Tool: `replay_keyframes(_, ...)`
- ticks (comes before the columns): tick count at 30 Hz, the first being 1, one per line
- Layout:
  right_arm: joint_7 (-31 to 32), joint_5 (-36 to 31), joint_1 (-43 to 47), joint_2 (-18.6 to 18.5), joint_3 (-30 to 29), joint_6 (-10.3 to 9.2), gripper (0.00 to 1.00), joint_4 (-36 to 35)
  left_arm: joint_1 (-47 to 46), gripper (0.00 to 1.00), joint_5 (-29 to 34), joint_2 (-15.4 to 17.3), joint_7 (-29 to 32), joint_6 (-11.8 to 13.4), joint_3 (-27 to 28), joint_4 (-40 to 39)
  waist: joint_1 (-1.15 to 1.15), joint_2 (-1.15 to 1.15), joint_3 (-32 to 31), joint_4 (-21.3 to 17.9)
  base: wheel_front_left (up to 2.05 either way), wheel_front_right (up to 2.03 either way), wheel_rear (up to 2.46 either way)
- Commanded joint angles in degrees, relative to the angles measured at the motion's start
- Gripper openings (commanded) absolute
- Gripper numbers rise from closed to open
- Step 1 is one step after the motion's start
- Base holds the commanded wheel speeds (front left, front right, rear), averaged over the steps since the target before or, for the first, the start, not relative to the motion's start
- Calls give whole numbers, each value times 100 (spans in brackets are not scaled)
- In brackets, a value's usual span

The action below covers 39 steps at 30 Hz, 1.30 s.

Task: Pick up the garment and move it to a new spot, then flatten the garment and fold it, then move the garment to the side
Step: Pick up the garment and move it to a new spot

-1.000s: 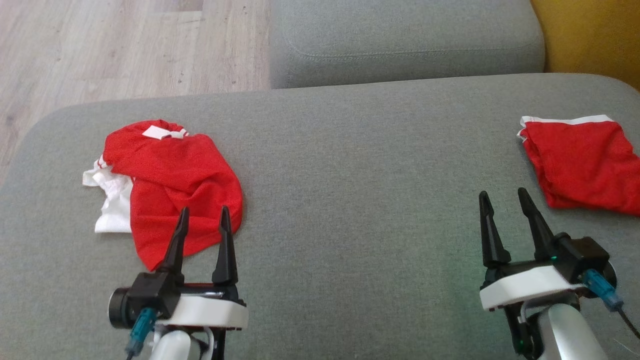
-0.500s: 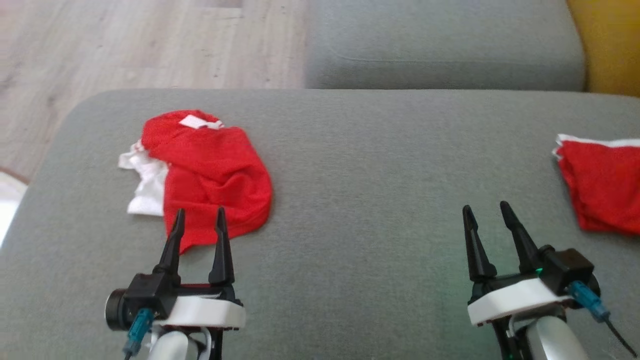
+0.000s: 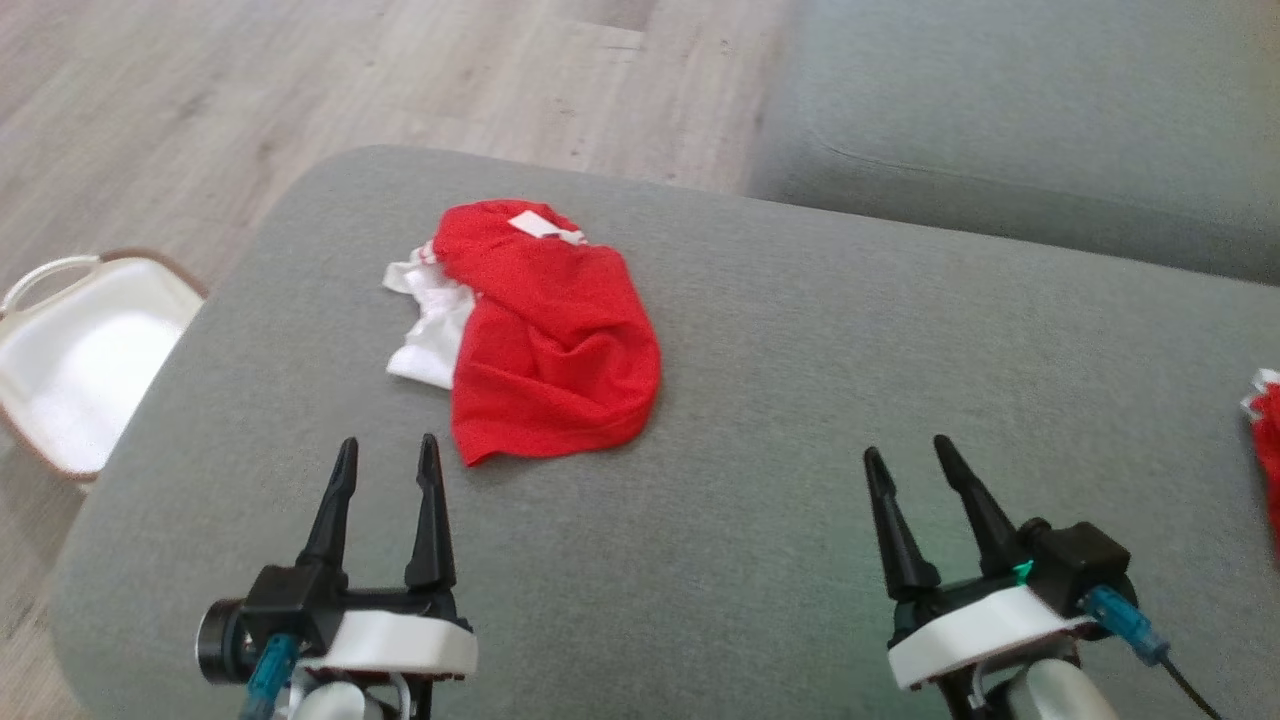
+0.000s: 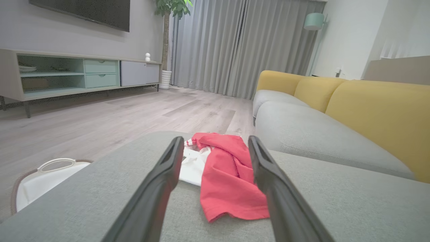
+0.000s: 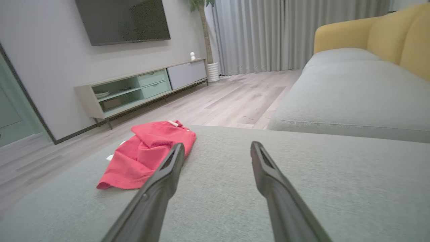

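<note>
A grey sofa cushion (image 3: 800,400) fills most of the head view, with wooden floor (image 3: 300,80) across the upper left. At the left edge, on the floor beside the cushion, sits a white basket (image 3: 90,360) with a brown rim and a looped handle. Its pale inner floor is in sight, with no contents to make out. The red-and-white garment (image 3: 550,340) lies crumpled on the cushion, left of centre. A sliver of another red cloth (image 3: 1268,430) shows at the right edge. The left gripper (image 3: 388,445), lower left, sits just below the garment, fingers spread wide and holding nothing. The right gripper (image 3: 907,450), lower right, is likewise wide and holding nothing.
</note>
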Motion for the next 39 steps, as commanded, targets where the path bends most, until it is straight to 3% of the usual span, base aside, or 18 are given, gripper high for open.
replay_keyframes(1,-61,38,-134,5,173,-4,100,-168,-152,100,66,18,-55,-12,214,-154,0,0,-37,179,0,0,0)
replay_keyframes(7,-61,137,-117,5,407,-4,100,-163,-144,100,160,18,-55,-81,373,-165,0,0,50,337,0,0,0)
replay_keyframes(14,-61,83,-283,5,293,-4,100,-235,-625,100,260,129,-55,-298,624,-67,0,0,504,126,0,0,0)
replay_keyframes(19,-61,-122,-534,5,11,-4,100,-350,-1585,100,349,542,81,-592,611,572,0,0,974,-167,0,0,0)
replay_keyframes(25,-61,-292,-826,5,-259,-4,100,-526,-3050,100,335,1103,857,-885,319,1441,0,0,1519,-540,0,0,0)
replay_keyframes(28,-61,-289,-957,5,-295,-4,100,-586,-3659,100,214,1374,1350,-951,-139,1906,0,0,1757,-727,0,0,0)
replay_keyframes(34,-61,-170,-1153,5,-250,-4,100,-624,-4450,100,-857,2033,2168,-959,-1977,2371,0,0,2097,-1032,0,0,0)
replay_keyframes(39,-61,-157,-1280,5,-199,-4,100,-665,-4889,100,-1653,2545,2392,-960,-2941,2565,0,0,2289,-1227,0,0,0)
